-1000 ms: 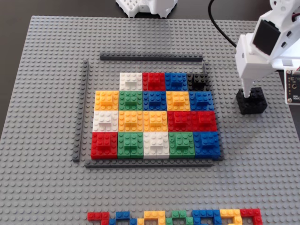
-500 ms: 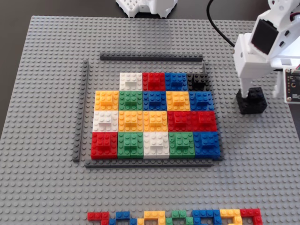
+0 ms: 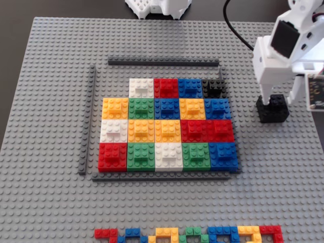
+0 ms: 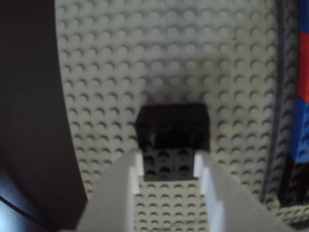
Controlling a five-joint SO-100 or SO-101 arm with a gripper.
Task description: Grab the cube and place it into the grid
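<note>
The black cube point(image 3: 273, 109) sits on the grey baseplate to the right of the grid point(image 3: 167, 129) in the fixed view. My white gripper point(image 3: 271, 101) stands over it, fingers down at its top. In the wrist view the two white fingers point(image 4: 128, 183) are apart on both sides of the cube's smaller raised brick point(image 4: 170, 164), with the gripper point(image 4: 169, 157) still open around it. The cube's base point(image 4: 173, 126) rests on the studs. The grid is framed by dark grey strips point(image 3: 162, 63); its top-left cell is bare, and another black block point(image 3: 212, 87) fills its top-right cell.
The light grey baseplate point(image 3: 50, 202) covers the table. A line of small flat coloured bricks point(image 3: 192, 234) runs along the bottom edge. A white object point(image 3: 159, 7) and a black cable point(image 3: 235, 30) lie at the back. The grid's blue edge point(image 4: 301, 130) shows in the wrist view.
</note>
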